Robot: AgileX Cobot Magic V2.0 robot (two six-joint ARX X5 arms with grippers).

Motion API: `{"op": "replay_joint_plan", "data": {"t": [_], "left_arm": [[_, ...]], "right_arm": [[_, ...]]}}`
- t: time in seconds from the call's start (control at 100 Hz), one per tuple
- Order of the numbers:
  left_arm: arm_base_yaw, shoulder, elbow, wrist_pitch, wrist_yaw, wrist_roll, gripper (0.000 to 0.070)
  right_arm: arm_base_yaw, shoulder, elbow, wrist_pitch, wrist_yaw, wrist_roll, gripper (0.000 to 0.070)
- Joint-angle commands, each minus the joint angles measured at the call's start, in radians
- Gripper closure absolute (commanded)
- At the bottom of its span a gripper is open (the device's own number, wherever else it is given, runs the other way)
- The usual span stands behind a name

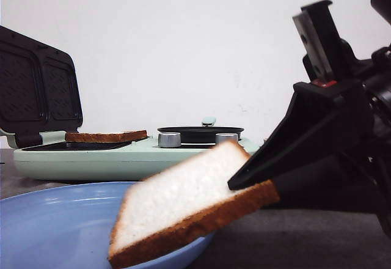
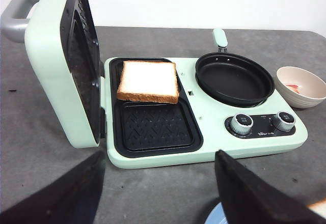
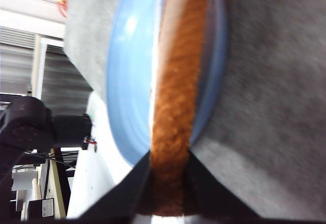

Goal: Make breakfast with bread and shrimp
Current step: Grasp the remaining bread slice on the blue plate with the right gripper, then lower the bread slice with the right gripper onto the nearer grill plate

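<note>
One bread slice [image 1: 183, 205], white with a golden-brown crust, sits low in the centre of the front view, tilted up to the right, its lower corner over the blue plate [image 1: 55, 220]. The second slice [image 2: 148, 81] lies flat in the maker's [image 2: 254, 142] far griddle bay. The shrimp [image 2: 294, 87] is a faint pink patch in the bowl [image 2: 300, 85] at right.

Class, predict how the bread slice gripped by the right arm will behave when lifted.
The bread slice probably holds its shape: pinched at one edge, it juts out straight. It looks light and airy. The right fingers may dent its crust.
</note>
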Motion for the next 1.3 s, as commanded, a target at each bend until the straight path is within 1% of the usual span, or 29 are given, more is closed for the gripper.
{"op": "replay_joint_plan", "data": {"t": [0.0, 0.16, 0.26, 0.35, 0.42, 0.49, 0.57, 0.66, 0.82, 1.02, 1.15, 1.29], "left_arm": [[-0.002, 0.002, 0.006, 0.011, -0.004, 0.016, 0.0347], [-0.002, 0.002, 0.006, 0.011, -0.004, 0.016, 0.0347], [-0.002, 0.002, 0.006, 0.011, -0.004, 0.016, 0.0347], [-0.002, 0.002, 0.006, 0.011, -0.004, 0.016, 0.0347], [-0.002, 0.002, 0.006, 0.011, -0.004, 0.016, 0.0347], [-0.002, 0.002, 0.006, 0.011, -0.004, 0.016, 0.0347], [-0.002, 0.002, 0.006, 0.011, -0.004, 0.015, 0.0347], [-0.002, 0.002, 0.006, 0.011, -0.004, 0.015, 0.0347], [-0.002, 0.002, 0.006, 0.011, -0.004, 0.015, 0.0347], [-0.002, 0.002, 0.006, 0.011, -0.004, 0.012, 0.0347], [-0.002, 0.002, 0.006, 0.011, -0.004, 0.013, 0.0347], [-0.002, 0.002, 0.006, 0.011, -0.004, 0.013, 0.0347]], "right_arm": [[0.009, 0.009, -0.001, 0.048, -0.003, 0.027, 0.0700], [0.009, 0.009, 0.005, 0.222, -0.023, 0.134, 0.0700], [0.010, 0.009, 0.037, 0.242, -0.029, 0.159, 0.0700], [0.010, 0.010, 0.089, 0.203, -0.021, 0.154, 0.0700], [0.010, 0.011, 0.149, 0.148, -0.012, 0.129, 0.0700], [0.010, 0.026, 0.226, 0.056, -0.002, 0.087, 0.0700], [0.009, 0.065, 0.326, -0.050, -0.002, 0.018, 0.0700], [0.011, 0.134, 0.434, -0.118, -0.004, -0.028, 0.0700], [0.013, 0.288, 0.602, -0.131, -0.010, -0.039, 0.0700], [0.023, 0.474, 0.788, -0.131, 0.004, -0.023, 0.0700], [0.044, 0.576, 0.898, -0.136, 0.039, -0.018, 0.0700], [0.076, 0.651, 1.005, -0.183, 0.117, -0.038, 0.0700]]}}
